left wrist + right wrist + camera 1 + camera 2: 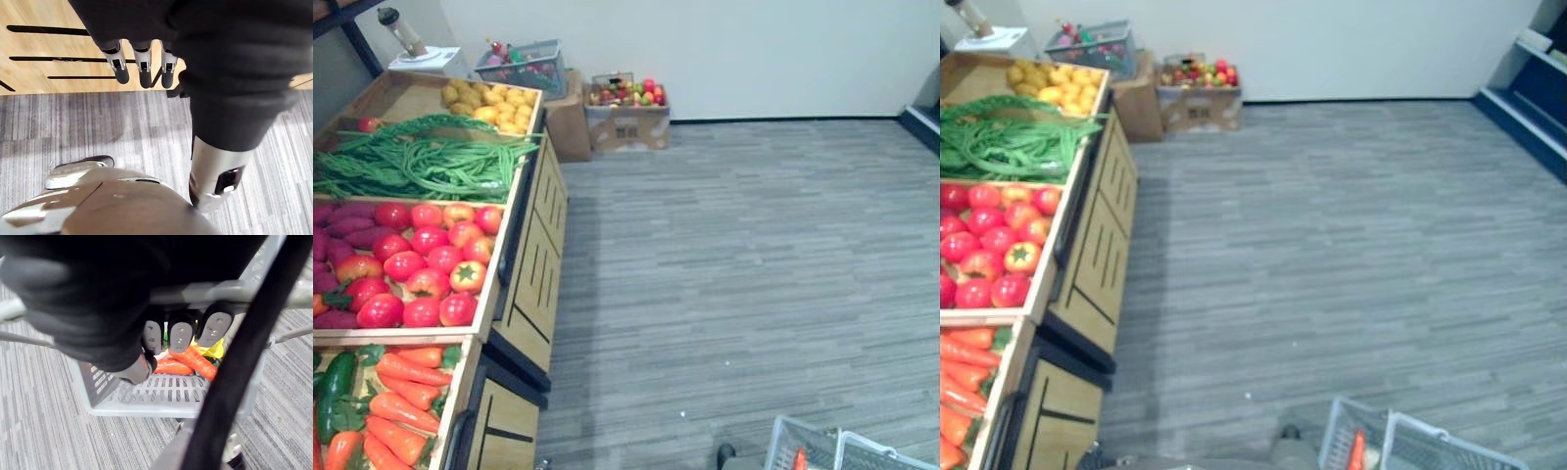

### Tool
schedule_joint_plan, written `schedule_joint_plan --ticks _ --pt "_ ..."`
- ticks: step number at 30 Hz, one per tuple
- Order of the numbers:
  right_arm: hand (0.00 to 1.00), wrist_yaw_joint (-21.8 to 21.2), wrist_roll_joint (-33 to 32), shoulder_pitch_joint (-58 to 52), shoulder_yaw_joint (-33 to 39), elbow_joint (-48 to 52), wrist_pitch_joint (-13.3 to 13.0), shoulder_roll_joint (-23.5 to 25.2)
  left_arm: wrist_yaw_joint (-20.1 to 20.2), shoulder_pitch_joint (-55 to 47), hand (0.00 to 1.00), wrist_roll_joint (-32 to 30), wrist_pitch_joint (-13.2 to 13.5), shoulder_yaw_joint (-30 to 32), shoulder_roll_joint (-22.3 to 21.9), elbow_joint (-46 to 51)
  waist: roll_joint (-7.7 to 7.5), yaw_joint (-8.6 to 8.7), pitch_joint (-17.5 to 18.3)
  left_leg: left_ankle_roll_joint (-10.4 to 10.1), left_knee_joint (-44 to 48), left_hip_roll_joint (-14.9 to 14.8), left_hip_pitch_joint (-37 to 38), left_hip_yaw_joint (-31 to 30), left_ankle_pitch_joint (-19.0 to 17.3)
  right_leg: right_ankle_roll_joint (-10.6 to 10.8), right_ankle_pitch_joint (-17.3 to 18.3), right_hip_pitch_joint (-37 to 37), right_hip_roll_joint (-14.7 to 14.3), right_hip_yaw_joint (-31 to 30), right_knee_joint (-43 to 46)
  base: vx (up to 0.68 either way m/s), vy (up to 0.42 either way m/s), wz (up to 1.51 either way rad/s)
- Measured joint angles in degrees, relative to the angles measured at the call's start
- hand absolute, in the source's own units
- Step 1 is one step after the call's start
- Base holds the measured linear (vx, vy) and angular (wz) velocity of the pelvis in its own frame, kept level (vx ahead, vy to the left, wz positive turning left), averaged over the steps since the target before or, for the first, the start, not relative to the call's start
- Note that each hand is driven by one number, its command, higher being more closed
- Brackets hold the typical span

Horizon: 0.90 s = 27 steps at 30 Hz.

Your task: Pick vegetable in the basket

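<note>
A grey plastic basket (pixel 1400 441) hangs low at my right side above the floor. In the right wrist view my right hand (pixel 181 335) is curled round the basket's grey handle (pixel 264 290). Orange carrots (pixel 193 361) and something yellow lie inside the basket. My left hand (pixel 142 68) hangs beside the wooden stand front (pixel 49 44) with its fingers relaxed and nothing in it. On the stand at my left are crates of carrots (pixel 401 401) with a cucumber (pixel 335 392), tomatoes (pixel 426 264) and green beans (pixel 421 162).
Purple sweet potatoes (pixel 337 220) lie beside the tomatoes, and yellow fruit (pixel 494 103) fills the far crate. A cardboard box of mixed fruit (pixel 626 117) and a grey basket (pixel 521 64) stand against the back wall. Grey striped floor (pixel 734 274) stretches to the right.
</note>
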<state>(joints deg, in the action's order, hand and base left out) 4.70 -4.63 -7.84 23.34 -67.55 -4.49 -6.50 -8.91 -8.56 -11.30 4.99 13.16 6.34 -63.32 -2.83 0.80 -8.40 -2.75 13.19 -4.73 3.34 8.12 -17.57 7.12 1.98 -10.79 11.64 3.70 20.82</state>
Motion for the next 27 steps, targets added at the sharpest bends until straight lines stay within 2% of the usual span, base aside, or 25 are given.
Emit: schedule_joint_plan --ticks 1,3,4,7,8,9,10,11,12,14,16,17,18,19,21,22,23,24,25,26,27 --pt "1.00 0.0 -0.2 0.2 0.3 0.5 0.0 0.5 0.1 0.0 0.00 0.0 0.0 0.1 0.2 0.1 0.87 0.01 -0.4 0.2 0.0 0.3 0.5 0.7 0.0 -3.0 -0.6 -3.4 0.9 0.9 6.9 -0.08 0.066 -0.26" --pt "1.00 0.0 -0.5 0.1 0.4 1.5 0.0 1.6 0.1 0.0 0.00 0.0 -0.2 0.1 0.4 0.1 0.04 0.38 -2.3 1.5 -1.7 1.0 4.3 1.1 0.3 -4.7 -1.9 -6.7 2.8 2.5 15.9 0.00 0.060 -0.18" --pt "1.00 0.0 -0.6 -0.6 0.4 1.5 0.0 2.6 0.1 -0.4 0.00 0.0 -0.3 0.3 0.7 0.0 -0.26 0.38 -2.3 1.5 -2.7 0.5 6.0 1.7 0.3 -4.9 -0.4 -7.2 2.6 3.7 17.1 0.07 0.029 -0.18" --pt "1.00 -0.1 -1.0 -0.8 0.4 1.4 0.1 4.6 0.1 0.5 0.00 0.0 -0.3 0.8 0.3 0.0 0.06 0.60 -2.2 0.9 -4.9 -1.1 7.0 2.2 0.4 -4.3 0.4 -8.2 -0.7 7.7 7.6 0.17 -0.050 -0.09" --pt "1.00 -0.2 -1.0 -1.0 0.4 1.4 0.2 5.4 0.2 1.3 0.00 -0.1 -0.3 1.6 -0.3 0.1 0.20 0.72 -2.2 0.0 -5.9 -1.9 7.2 2.3 0.6 -3.2 -0.5 -8.1 -2.3 8.6 0.4 0.23 -0.119 0.03" --pt "1.00 -0.2 -1.0 -1.1 0.6 1.5 0.2 5.5 0.2 1.6 0.00 0.0 -0.3 2.2 -0.3 0.1 0.23 0.70 -2.2 -0.8 -6.3 -2.2 7.6 2.3 0.7 -2.9 -1.0 -8.0 -3.0 8.6 -2.8 0.42 -0.240 0.12" --pt "1.00 -0.3 -1.0 -1.4 0.9 1.5 0.6 5.6 0.1 2.3 0.00 0.0 -0.2 3.7 -0.8 0.5 0.19 0.72 -2.2 -2.7 -7.4 -2.8 8.8 2.2 0.4 -2.6 -4.4 -7.4 -3.9 8.3 -9.7 0.37 -0.227 0.13" --pt "1.00 -0.1 -1.0 -1.4 1.0 1.5 0.8 5.5 0.1 2.5 0.00 0.0 -0.2 4.5 -1.3 0.8 0.56 0.74 -2.3 -3.2 -7.8 -3.4 9.2 2.1 0.0 -3.3 -8.1 -6.7 -4.5 8.5 -9.9 0.45 -0.288 0.15" --pt "1.00 0.1 -1.0 -1.4 1.4 1.5 0.8 4.6 0.1 3.1 0.00 -0.1 0.0 5.7 -2.4 0.9 2.57 0.67 -2.3 -4.0 -8.6 -5.4 10.0 2.1 0.5 -4.9 -5.7 -7.0 -6.1 9.6 -7.8 0.29 -0.183 0.11" --pt "1.00 0.1 -0.9 -1.3 2.3 1.9 0.8 4.2 0.2 3.7 0.00 0.0 -0.1 6.8 -3.4 1.7 3.32 0.74 -2.2 -5.7 -8.3 -6.3 10.2 2.0 3.0 -6.4 -0.7 -8.8 -6.1 10.7 -1.9 0.33 -0.235 0.14" --pt "1.00 0.1 -0.6 -1.4 2.8 2.0 0.5 4.1 0.2 3.7 0.00 0.0 0.0 7.3 -3.9 2.0 3.53 0.74 -2.0 -6.2 -5.3 -7.5 9.9 1.2 5.8 -7.5 3.3 -7.5 -6.1 12.3 1.1 0.38 -0.299 0.34" --pt "1.00 0.1 -0.4 -1.4 2.7 2.0 0.5 4.1 0.2 3.7 0.00 0.0 0.0 7.2 -4.0 2.3 3.49 0.70 -1.9 -6.6 -1.1 -8.2 8.4 -0.4 7.3 -7.7 4.8 -5.8 -6.0 13.3 1.1 0.31 -0.249 0.38" --pt "1.00 0.0 -0.3 -1.3 2.5 2.0 0.5 4.0 0.2 3.7 0.00 0.0 0.0 7.1 -4.0 2.5 3.45 0.69 -1.8 -7.0 1.6 -8.4 7.3 -1.5 8.1 -7.8 5.5 -5.0 -5.9 13.8 1.1 0.29 -0.231 0.38" --pt "1.00 0.0 -0.3 -1.3 1.9 2.0 0.4 3.8 0.2 3.7 0.00 0.0 0.0 7.0 -4.0 2.7 3.50 0.70 -1.8 -7.9 6.5 -8.6 5.4 -3.0 9.7 -8.1 6.5 -3.6 -5.7 14.4 0.9 0.28 -0.184 0.34" --pt "1.00 0.1 0.3 -1.4 0.5 2.0 0.4 2.4 0.3 3.6 0.00 1.4 0.0 7.0 -4.1 2.9 3.14 0.41 -1.8 -11.4 20.4 -8.6 -0.6 -6.4 16.6 -9.0 8.0 0.6 -5.3 15.1 -0.4 0.32 -0.156 0.22" --pt "1.00 0.0 0.3 -0.9 -0.4 2.0 0.4 1.1 0.3 3.6 0.00 2.1 0.1 7.0 -4.1 2.9 3.46 0.31 -1.6 -12.3 27.8 -8.3 -4.2 -7.3 16.7 -9.4 8.3 2.6 -5.1 14.9 -1.7 0.33 -0.092 0.01" --pt "1.00 0.2 0.3 -0.3 -0.3 2.3 0.1 0.3 0.3 3.6 0.00 2.2 0.1 7.0 -4.1 2.9 3.57 0.45 -1.5 -11.9 31.2 -7.2 -7.0 -6.6 14.5 -9.5 8.4 5.2 -4.7 14.9 -3.2 0.27 -0.053 -0.01" --pt "1.00 0.2 0.3 -0.3 -0.3 2.4 0.1 0.3 0.3 3.6 0.00 2.2 0.1 7.0 -4.1 2.9 3.56 0.45 -1.5 -11.8 31.2 -7.2 -7.1 -6.6 14.4 -9.5 8.4 5.3 -4.7 14.8 -3.3 0.24 -0.006 0.02" --pt "1.00 0.4 0.8 -0.2 -0.4 3.5 -0.1 0.1 0.2 3.6 0.00 2.8 0.6 7.0 -4.1 2.9 2.95 0.15 -1.6 -10.3 30.5 -6.6 -8.8 -4.7 11.1 -9.2 8.5 8.2 -3.7 14.6 -4.7 0.15 0.037 -0.02" --pt "1.00 0.6 1.5 0.0 -0.7 3.9 -0.4 0.1 0.2 3.4 0.00 3.9 0.9 7.0 -4.0 3.0 2.69 0.01 -1.5 -8.7 27.7 -6.6 -10.1 -3.4 9.6 -8.7 8.6 9.2 -3.0 14.4 -5.1 0.13 0.062 -0.04" --pt "1.00 0.7 1.7 0.1 -1.0 4.0 -0.8 0.1 0.2 3.4 0.00 3.9 1.1 7.0 -4.0 3.0 2.60 -0.02 -1.4 -8.0 25.0 -6.5 -10.3 -2.9 9.2 -8.4 8.7 9.4 -2.6 14.4 -5.1 0.10 0.117 -0.07"
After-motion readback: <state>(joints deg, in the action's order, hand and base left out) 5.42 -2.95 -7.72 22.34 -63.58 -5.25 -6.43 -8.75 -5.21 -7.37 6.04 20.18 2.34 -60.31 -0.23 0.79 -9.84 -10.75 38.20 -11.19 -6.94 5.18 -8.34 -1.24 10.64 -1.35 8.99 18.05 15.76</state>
